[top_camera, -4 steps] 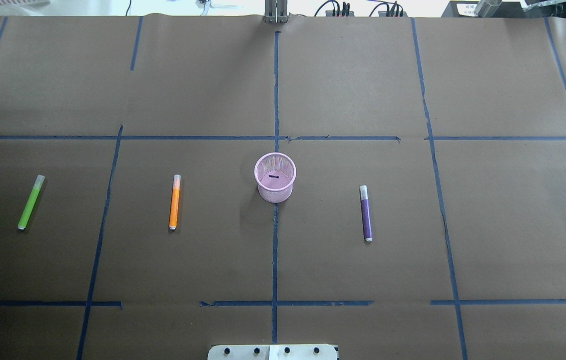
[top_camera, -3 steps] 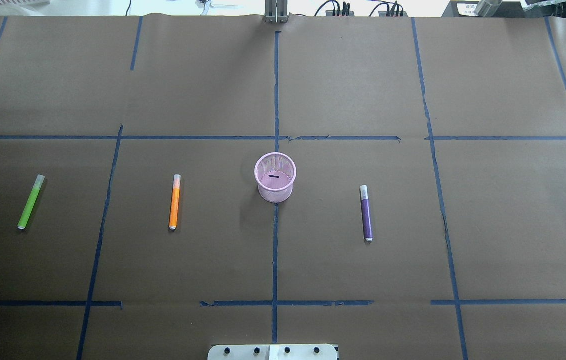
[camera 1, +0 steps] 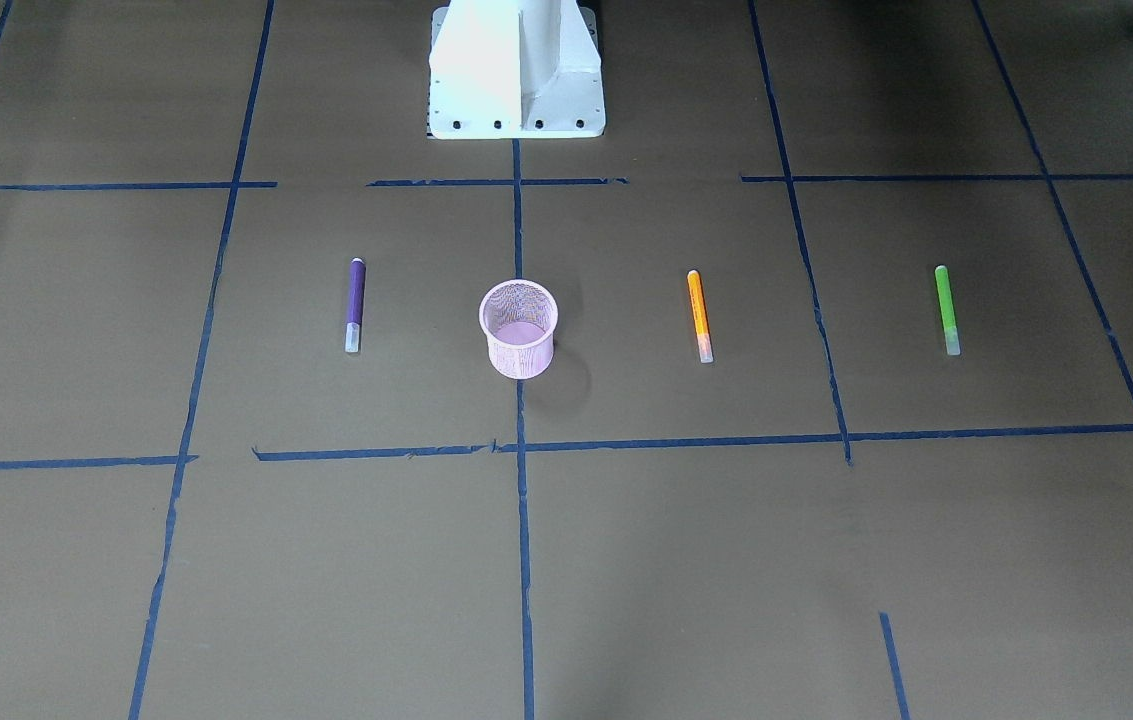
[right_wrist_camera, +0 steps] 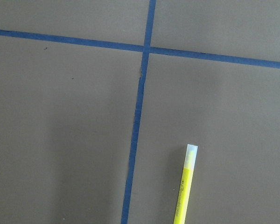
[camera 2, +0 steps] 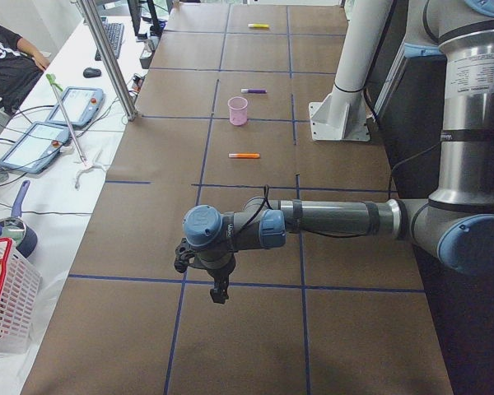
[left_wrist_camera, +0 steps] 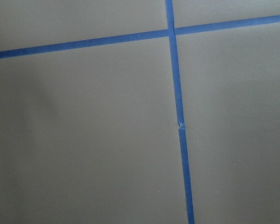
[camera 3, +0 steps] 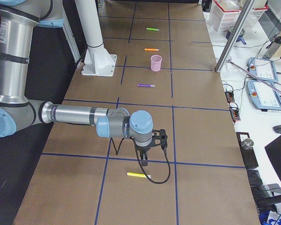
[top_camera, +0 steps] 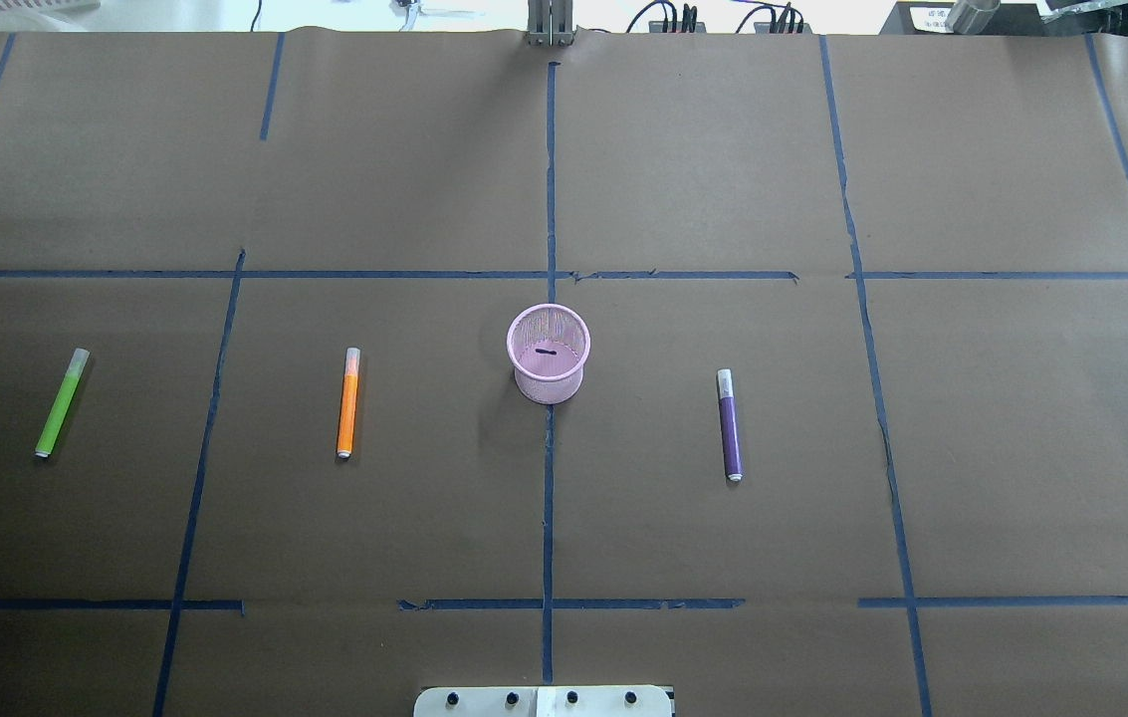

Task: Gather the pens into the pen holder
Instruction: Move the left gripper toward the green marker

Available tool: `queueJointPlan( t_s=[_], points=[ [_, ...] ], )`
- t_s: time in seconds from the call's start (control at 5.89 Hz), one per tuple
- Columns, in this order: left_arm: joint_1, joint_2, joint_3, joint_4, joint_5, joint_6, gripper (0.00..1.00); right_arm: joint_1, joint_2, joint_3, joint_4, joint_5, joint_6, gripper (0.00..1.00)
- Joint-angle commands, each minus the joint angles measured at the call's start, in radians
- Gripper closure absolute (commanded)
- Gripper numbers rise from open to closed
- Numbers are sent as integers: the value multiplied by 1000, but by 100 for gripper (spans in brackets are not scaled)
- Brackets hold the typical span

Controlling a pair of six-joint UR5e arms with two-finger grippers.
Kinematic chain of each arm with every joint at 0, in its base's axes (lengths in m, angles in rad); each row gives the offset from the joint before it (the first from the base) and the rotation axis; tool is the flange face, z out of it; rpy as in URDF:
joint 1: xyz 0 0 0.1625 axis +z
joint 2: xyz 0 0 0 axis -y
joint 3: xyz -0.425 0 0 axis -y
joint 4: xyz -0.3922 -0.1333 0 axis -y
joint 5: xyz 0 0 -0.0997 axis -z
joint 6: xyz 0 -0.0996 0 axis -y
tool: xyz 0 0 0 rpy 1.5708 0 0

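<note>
The pink mesh pen holder (top_camera: 549, 383) stands upright at the table's middle with no pen in it. The orange pen (top_camera: 348, 402) and the green pen (top_camera: 61, 403) lie flat to its left. The purple pen (top_camera: 729, 424) lies flat to its right. Neither gripper shows in the overhead or front views. My left gripper (camera 2: 218, 292) hangs over bare table at the far left end, and I cannot tell whether it is open. My right gripper (camera 3: 143, 161) hangs at the far right end above a yellow pen (right_wrist_camera: 185, 186), and I cannot tell its state either.
The white robot base (camera 1: 516, 70) stands at the near middle edge. Blue tape lines (top_camera: 549, 199) cross the brown paper cover. A person and tablets (camera 2: 74, 107) are beyond the table's far edge. A white basket (camera 2: 4, 296) sits beyond the far edge, toward the left.
</note>
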Motion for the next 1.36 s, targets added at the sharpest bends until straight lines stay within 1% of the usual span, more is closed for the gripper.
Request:
queueJointPlan(
  t_s=[0.0,0.17,0.34,0.51,0.85,1.02,1.19],
  points=[
    [2,-2,-44,-1,0,-3,0,-2,2,-5,0,-2,-5,0],
    [23,-25,-64,-4,1,-1,0,-2,-1,-7,-1,-1,-10,0],
    [73,-32,-99,-2,0,-7,0,-5,-7,-14,-1,-1,-14,0],
    [148,-73,-103,-5,1,-149,0,-14,-9,-22,-3,-2,-16,0],
    [337,-178,-100,-7,8,-358,0,-37,-6,-98,3,-13,-14,0],
    [374,-205,-85,-8,9,-374,0,-58,3,-164,37,-36,-8,0],
    [379,-208,-60,-57,9,-375,0,-92,21,-259,158,-38,4,0]
  ],
)
